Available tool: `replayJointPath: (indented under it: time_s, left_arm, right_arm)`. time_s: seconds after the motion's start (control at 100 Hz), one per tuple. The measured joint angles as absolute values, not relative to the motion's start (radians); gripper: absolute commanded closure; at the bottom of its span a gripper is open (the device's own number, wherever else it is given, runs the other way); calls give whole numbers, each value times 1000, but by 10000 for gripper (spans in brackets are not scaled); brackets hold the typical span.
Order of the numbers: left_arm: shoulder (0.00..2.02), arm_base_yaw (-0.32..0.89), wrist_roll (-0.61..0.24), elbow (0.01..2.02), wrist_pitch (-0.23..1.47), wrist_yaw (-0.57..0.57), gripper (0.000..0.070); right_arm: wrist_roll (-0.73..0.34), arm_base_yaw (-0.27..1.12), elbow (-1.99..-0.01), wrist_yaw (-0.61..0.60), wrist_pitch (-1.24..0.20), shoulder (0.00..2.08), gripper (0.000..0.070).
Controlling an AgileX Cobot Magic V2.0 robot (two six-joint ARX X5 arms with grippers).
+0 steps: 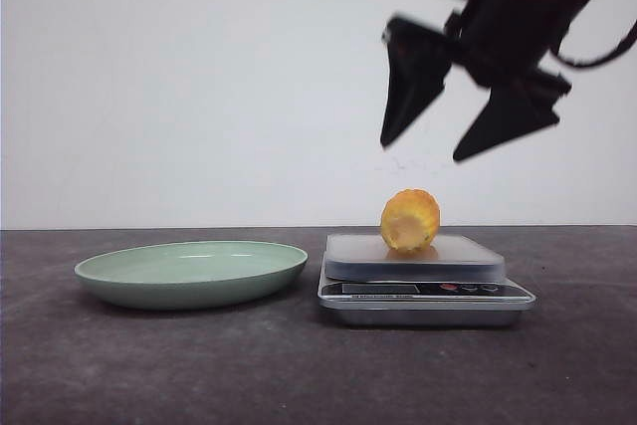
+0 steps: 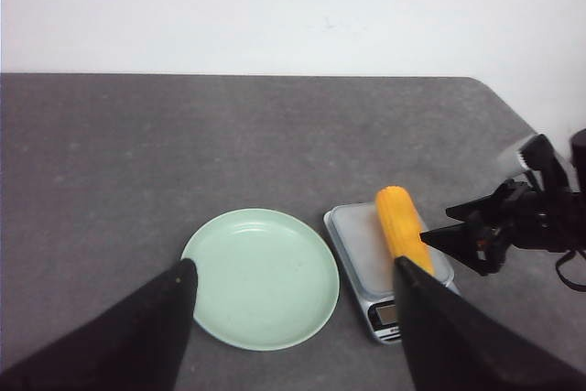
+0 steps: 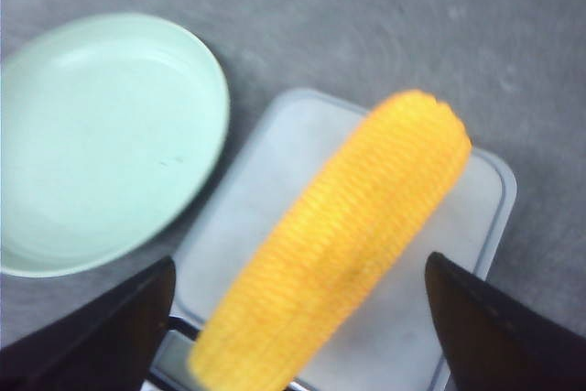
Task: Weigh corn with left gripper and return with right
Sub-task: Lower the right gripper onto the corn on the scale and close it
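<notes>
right gripper [image 1: 468, 116] spread wide, empty, straight above corn [image 1: 409, 220] on scale [image 1: 423, 271], lined up for pickup.

Looks like a lab or robot test setup: bare white wall [image 1: 199, 87], plain dark grey surface [image 1: 149, 365], only a silver digital kitchen scale [image 1: 423, 291] and pale green oval plate [image 1: 189, 273] as staged props.

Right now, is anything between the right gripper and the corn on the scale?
No. In the front view the right gripper hangs open above the corn on the scale, with only bare wall showing between them.
</notes>
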State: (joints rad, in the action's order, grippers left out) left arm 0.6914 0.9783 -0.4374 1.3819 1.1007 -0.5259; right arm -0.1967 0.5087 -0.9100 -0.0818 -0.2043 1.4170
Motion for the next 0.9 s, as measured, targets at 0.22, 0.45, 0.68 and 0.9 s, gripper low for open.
replayJointPath:
  time_s: [0.22, 0.45, 0.68, 0.9]
  left_arm:
    - [692, 978, -439, 1382, 1119, -526, 311]
    - [692, 978, -438, 1382, 1143, -533, 311]
    - [692, 978, -438, 1382, 1171, -547, 311]
    - [692, 978, -437, 1382, 1171, -548, 311]
  right_arm:
    - [-231, 509, -910, -79, -181, 1515, 170]
    - [-268, 511, -910, -79, -169, 1532, 529]
    - [-299, 520, -910, -62, -155, 1532, 700]
    - [-319, 547, -910, -35, -142, 1522, 700]
